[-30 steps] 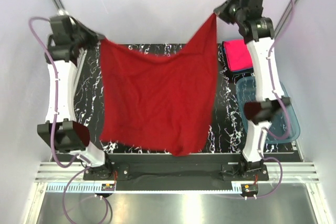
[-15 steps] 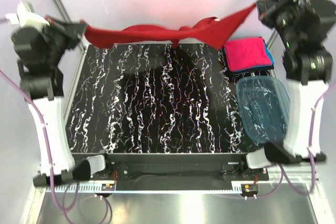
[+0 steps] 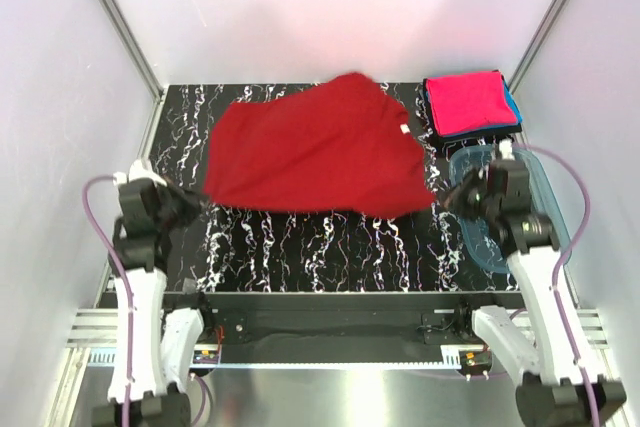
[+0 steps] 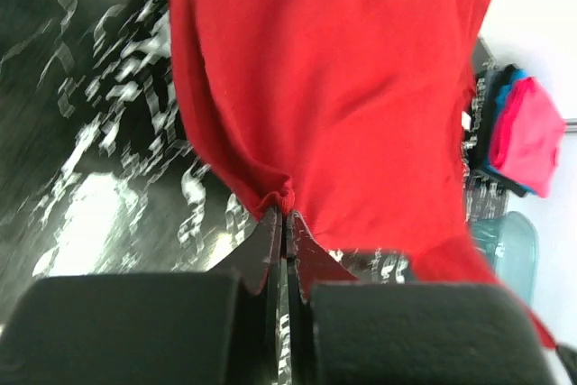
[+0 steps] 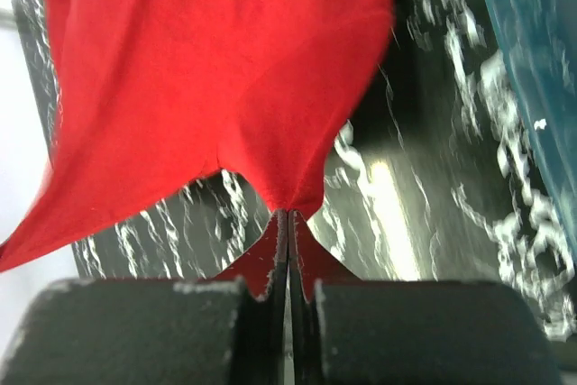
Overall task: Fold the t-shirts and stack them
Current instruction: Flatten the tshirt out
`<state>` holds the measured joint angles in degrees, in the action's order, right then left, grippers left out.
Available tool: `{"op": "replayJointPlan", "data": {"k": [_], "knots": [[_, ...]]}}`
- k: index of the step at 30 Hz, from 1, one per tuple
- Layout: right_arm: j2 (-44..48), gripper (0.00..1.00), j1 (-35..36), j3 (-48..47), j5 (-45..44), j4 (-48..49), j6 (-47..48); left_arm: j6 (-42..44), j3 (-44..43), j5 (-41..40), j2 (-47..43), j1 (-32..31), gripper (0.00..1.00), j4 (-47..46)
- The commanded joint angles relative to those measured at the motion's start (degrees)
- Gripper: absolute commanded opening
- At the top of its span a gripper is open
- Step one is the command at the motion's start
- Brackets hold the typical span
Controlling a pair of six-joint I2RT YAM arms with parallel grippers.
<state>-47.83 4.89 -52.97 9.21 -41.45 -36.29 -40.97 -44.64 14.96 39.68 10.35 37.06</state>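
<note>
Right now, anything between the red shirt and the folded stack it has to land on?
Nothing visible. Only bare table lies between the red shirt and the pink-topped stack in the back right corner. The blue tub sits on the near side of the stack, mostly off that line.

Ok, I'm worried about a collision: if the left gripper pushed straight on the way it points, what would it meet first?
The dark red t-shirt itself: the left gripper is shut on its corner, and the cloth spreads directly ahead. Beyond it, depth is unclear.
</note>
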Motion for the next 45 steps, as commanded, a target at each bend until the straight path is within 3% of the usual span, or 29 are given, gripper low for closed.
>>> {"op": "replayJointPlan", "data": {"k": [1, 5, 12, 17, 27, 31, 45], "knots": [[9.2, 0.0, 0.0, 5.0, 2.7, -0.5, -3.2, -2.8, 6.5, -3.8, -6.6, 0.2, 0.0, -1.1], [11.9, 0.0, 0.1, 14.3, 6.3, 0.3, -7.5, -5.1, 13.8, -6.3, -4.4, 0.2, 0.0, -1.2], [14.6, 0.0, 0.1, 17.5, 4.7, 1.5, -9.2, -8.2, 16.4, -9.5, 2.1, 0.3, 0.0, -1.7], [10.4, 0.0, 0.1, 15.4, 2.3, 3.1, -6.1, -8.8, 15.4, -16.2, 1.6, 0.2, 0.0, -1.3], [-7.3, 0.0, 0.6, 6.4, -1.4, 8.2, 1.9, -10.0, 14.6, -24.1, 2.5, 0.3, 0.0, 1.9], [-14.4, 0.0, 3.8, 3.9, -2.8, 8.8, 3.2, -10.4, 13.9, -26.6, 3.1, 0.3, 0.0, 2.5], [-21.4, 0.0, 6.5, -2.3, -15.4, 7.3, 10.7, -8.5, 12.9, -30.2, 6.8, 0.4, 0.0, 1.9]]}}
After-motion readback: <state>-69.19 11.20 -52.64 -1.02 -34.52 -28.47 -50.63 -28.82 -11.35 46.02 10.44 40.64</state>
